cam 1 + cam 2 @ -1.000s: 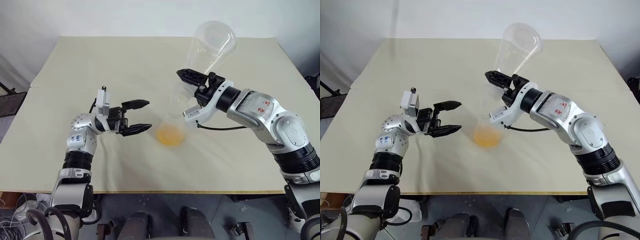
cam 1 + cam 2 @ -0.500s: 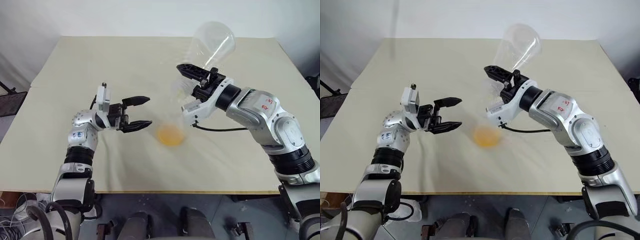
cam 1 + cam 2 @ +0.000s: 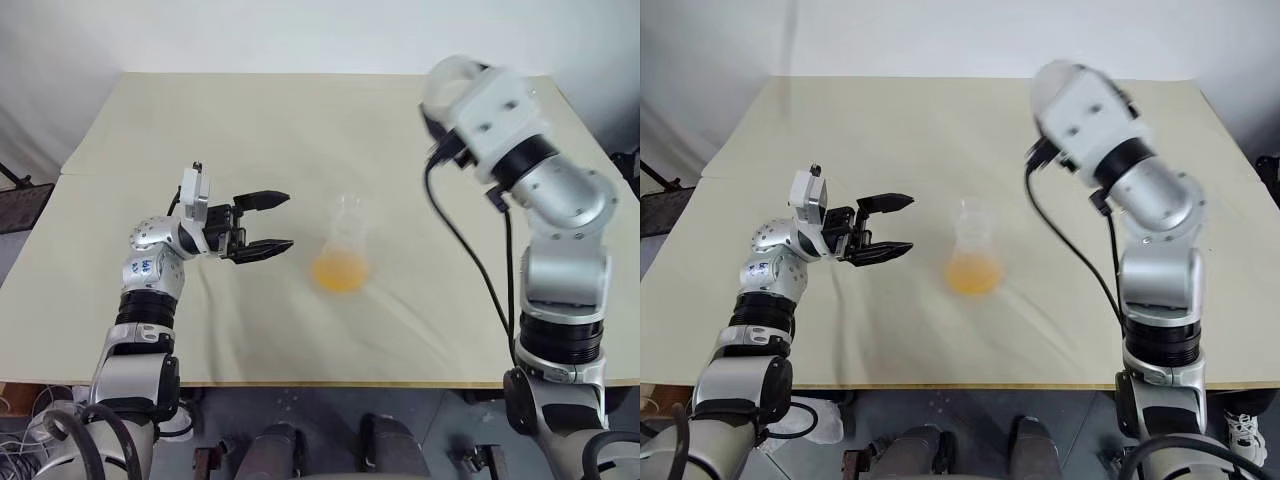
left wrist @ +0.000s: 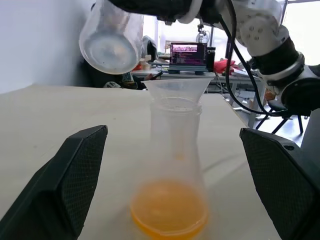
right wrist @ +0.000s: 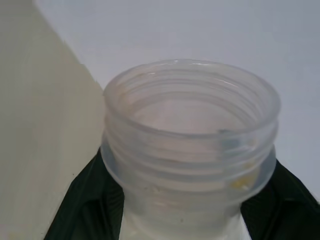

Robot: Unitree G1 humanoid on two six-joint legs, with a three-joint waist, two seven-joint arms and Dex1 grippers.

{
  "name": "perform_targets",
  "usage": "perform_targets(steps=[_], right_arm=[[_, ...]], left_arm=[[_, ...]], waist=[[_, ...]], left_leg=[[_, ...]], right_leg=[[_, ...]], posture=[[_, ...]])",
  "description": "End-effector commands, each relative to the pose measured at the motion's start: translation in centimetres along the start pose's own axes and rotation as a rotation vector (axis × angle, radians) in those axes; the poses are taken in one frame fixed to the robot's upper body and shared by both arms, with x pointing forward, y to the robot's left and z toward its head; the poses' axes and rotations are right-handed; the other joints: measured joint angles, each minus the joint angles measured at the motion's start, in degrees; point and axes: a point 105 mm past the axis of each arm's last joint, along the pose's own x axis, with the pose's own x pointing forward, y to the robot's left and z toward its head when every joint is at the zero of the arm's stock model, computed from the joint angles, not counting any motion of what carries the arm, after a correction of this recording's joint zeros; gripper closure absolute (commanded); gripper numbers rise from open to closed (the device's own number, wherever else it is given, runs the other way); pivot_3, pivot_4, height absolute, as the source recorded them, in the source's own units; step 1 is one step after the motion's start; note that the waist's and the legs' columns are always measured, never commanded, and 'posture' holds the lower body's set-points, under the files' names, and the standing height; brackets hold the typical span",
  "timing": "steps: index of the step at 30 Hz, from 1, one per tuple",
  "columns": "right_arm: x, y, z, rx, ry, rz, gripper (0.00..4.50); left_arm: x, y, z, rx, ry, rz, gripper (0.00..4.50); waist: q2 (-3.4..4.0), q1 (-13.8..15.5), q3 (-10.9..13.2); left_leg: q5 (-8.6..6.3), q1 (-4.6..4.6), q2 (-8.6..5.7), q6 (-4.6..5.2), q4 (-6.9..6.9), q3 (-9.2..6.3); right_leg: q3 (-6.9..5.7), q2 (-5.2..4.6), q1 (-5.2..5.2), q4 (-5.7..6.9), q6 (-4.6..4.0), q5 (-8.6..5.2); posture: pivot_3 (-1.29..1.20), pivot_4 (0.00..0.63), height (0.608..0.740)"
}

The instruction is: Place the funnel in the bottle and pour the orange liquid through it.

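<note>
Orange liquid (image 3: 340, 272): pooled in the wide base of the bottle (image 3: 343, 250), seen through the clear plastic.
Bottle position: upright near the middle of the counter (image 3: 200, 130), between the two arms.
Funnel (image 4: 177, 89): seated in the bottle neck, rim level, stem inside the neck.
Left hand (image 3: 288, 220): fingers spread wide, holding nothing; pointed at the bottle from just beside it, not touching.
Right hand (image 5: 185, 200): pressed onto the threaded neck of a clear flask (image 5: 190, 125), which it carried.
Flask position: held high above the counter, well apart from the funnel. No orange pool was visible inside.
Step in hand: judged as the end of the pour. Funnel placed, liquid in the bottle, flask apparently drained.
Next move: likely to call for setting the flask down on bare counter, clear of the bottle. The funnel sat loose in a light bottle, so a knock could tip both.
Surface: pale beige cloth over the counter, lightly creased around the bottle; no spill could be made out.
Room: plain white wall (image 3: 300, 30) behind the counter. The left wrist view showed a lit monitor (image 4: 187, 51) on a cluttered desk beyond the far edge.
</note>
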Motion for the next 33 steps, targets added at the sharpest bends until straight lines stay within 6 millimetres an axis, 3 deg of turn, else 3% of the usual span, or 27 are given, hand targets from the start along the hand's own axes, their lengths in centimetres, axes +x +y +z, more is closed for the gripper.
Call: perform_targets(steps=[1,9,13,22,28,33], right_arm=[[-1.5,-2.9,-2.6,0.238,0.015,-0.066,1.99],[-4.4,-4.5,-10.4,0.486,0.126,-0.154,1.99],[-4.9,-4.9,-11.9,0.523,0.136,-0.179,1.99],[-5.1,-4.5,-13.2,0.532,0.162,-0.166,1.99],[-5.3,-4.5,-13.2,0.521,0.176,-0.166,0.02],[-5.6,-5.0,-13.0,0.509,0.177,-0.17,0.02]], left_arm=[[0.0,-0.2,1.3,0.044,0.007,-0.022,0.0],[-0.6,-1.0,1.3,0.02,0.033,-0.024,0.0],[-0.7,-1.2,1.6,0.017,0.039,-0.022,0.0],[-0.8,-1.5,1.6,0.007,0.051,-0.019,0.0],[-0.4,-1.2,1.3,0.007,0.043,-0.008,0.0],[0.0,-1.2,0.9,0.002,0.035,-0.005,0.0]], waist=[[0.0,0.01,0.0],[0.01,-0.42,0.01],[0.07,-0.59,0.04],[0.08,-0.48,0.04],[0.08,-0.17,0.04],[0.08,-0.15,0.04]], left_leg=[[0.0,0.0,-0.04,0.0,-0.01,0.0],[0.0,0.07,-0.01,0.0,-0.11,0.13],[0.0,0.07,-0.01,0.0,-0.1,0.15],[0.0,0.07,0.0,0.0,-0.06,0.14],[0.0,0.07,0.0,0.0,-0.05,0.15],[0.0,0.06,0.0,0.0,-0.04,0.16]], right_leg=[[0.0,-0.03,0.0,-0.02,0.0,0.0],[0.03,-0.03,-0.01,-0.02,0.0,0.0],[0.05,-0.04,-0.01,-0.02,0.0,0.0],[0.07,-0.05,-0.01,-0.02,0.0,0.0],[0.08,-0.05,-0.01,-0.02,0.0,0.0],[0.08,-0.06,0.0,-0.02,0.0,0.0]], posture=[[0.0,0.15,0.74],[0.0,0.15,0.74],[0.0,0.15,0.74],[0.0,0.15,0.74],[0.0,0.15,0.74],[0.0,0.15,0.74]])
